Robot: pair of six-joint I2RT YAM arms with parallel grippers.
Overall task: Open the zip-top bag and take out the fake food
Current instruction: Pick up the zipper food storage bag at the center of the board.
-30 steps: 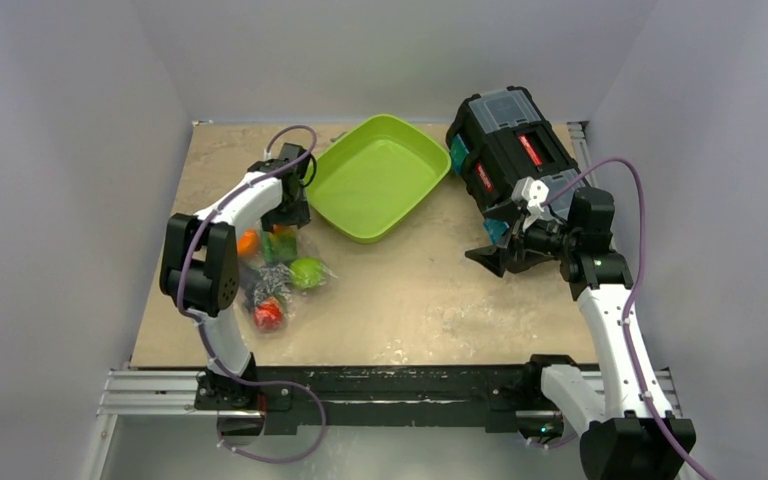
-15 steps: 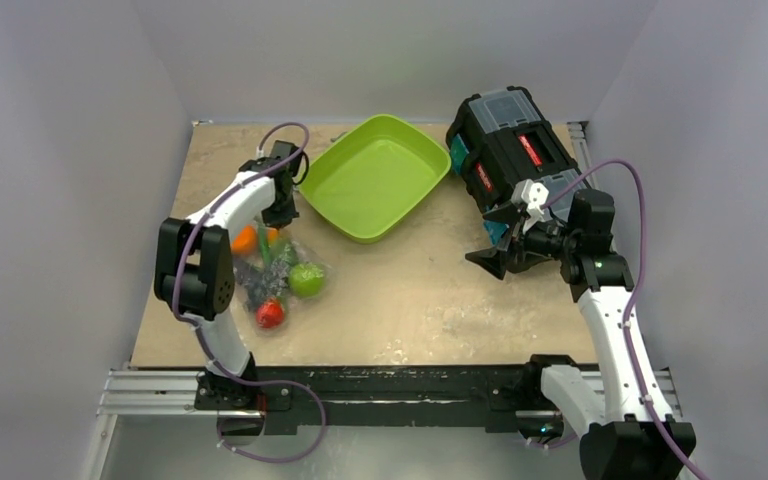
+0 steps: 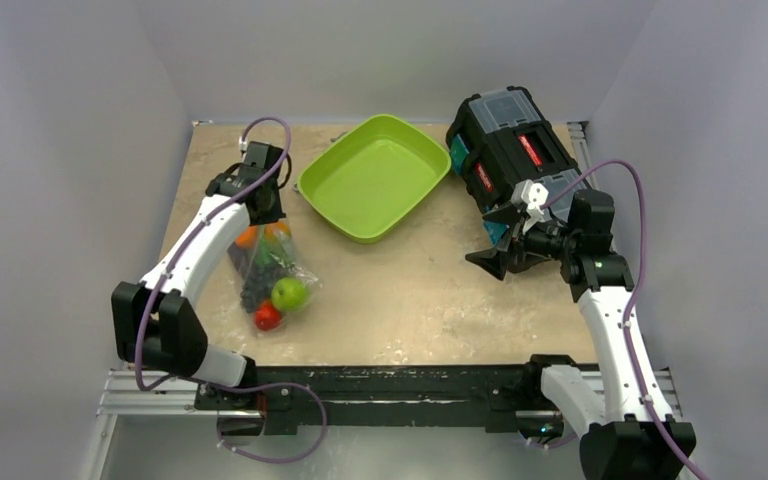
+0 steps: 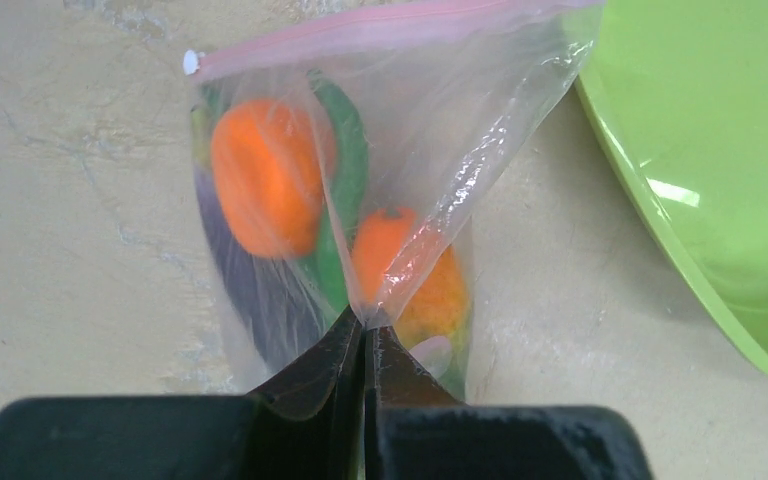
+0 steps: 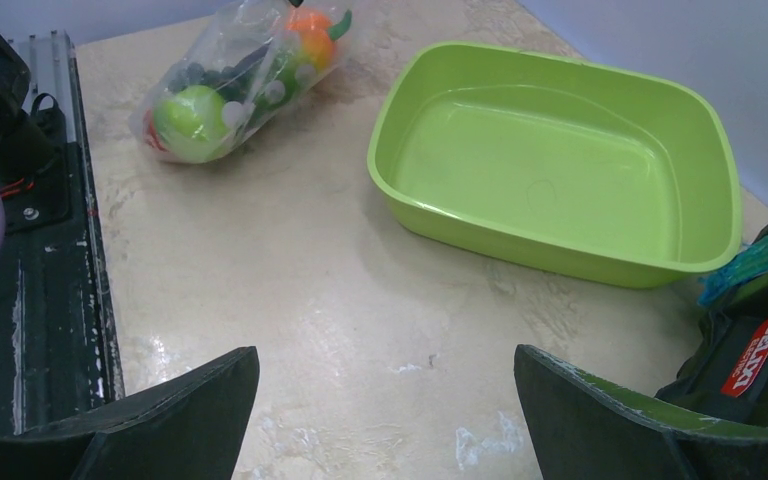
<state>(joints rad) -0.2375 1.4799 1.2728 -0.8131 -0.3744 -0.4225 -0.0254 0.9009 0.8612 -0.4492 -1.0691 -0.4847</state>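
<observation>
The zip-top bag (image 3: 268,272) lies at the left of the table, its pink zip strip (image 4: 390,24) still pressed together at the far end. My left gripper (image 4: 367,322) is shut on a pinch of the bag's clear plastic, drawn up into a tent. Through the plastic the fake food shows: an orange (image 4: 265,175), a purple eggplant (image 4: 250,295), a green pod (image 4: 348,150), a lime (image 3: 288,293) and a strawberry (image 3: 267,318). From above, the left gripper (image 3: 263,212) sits at the bag's far end. My right gripper (image 5: 385,372) hangs open over bare table at the right, holding nothing.
A lime-green square tray (image 3: 340,210) stands just right of the bag, close to the left wrist. A black toolbox (image 3: 508,150) with red labels lies at the back right, right behind the right gripper (image 3: 495,238). Grey walls close in both sides.
My left gripper has shut on the bag's plastic and pulled up and toward the back left. The bag has stretched out under it, and the left elbow has swung down and left. The right arm is still.
</observation>
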